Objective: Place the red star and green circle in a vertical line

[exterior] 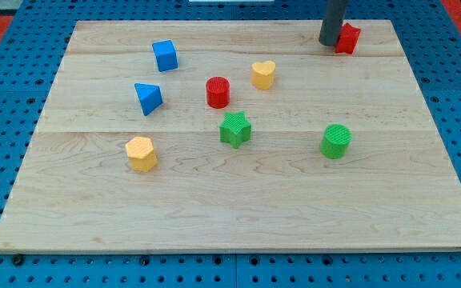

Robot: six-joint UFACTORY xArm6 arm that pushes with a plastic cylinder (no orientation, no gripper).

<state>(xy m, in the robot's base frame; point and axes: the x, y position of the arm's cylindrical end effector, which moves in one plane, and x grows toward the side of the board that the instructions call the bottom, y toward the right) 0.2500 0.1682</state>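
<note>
The red star (347, 38) lies near the board's top right edge. My tip (329, 43) stands right against its left side, touching it. The green circle (336, 141) stands lower on the board, at the view's right of centre, well below the star and slightly left of it. The rod comes down from the view's top edge.
A blue cube (165, 55) and a blue triangle (147, 98) lie at the left. A red cylinder (218, 91), a yellow heart (263, 74) and a green star (235, 129) sit near the middle. A yellow hexagon (141, 154) is lower left. The wooden board (238, 208) rests on blue pegboard.
</note>
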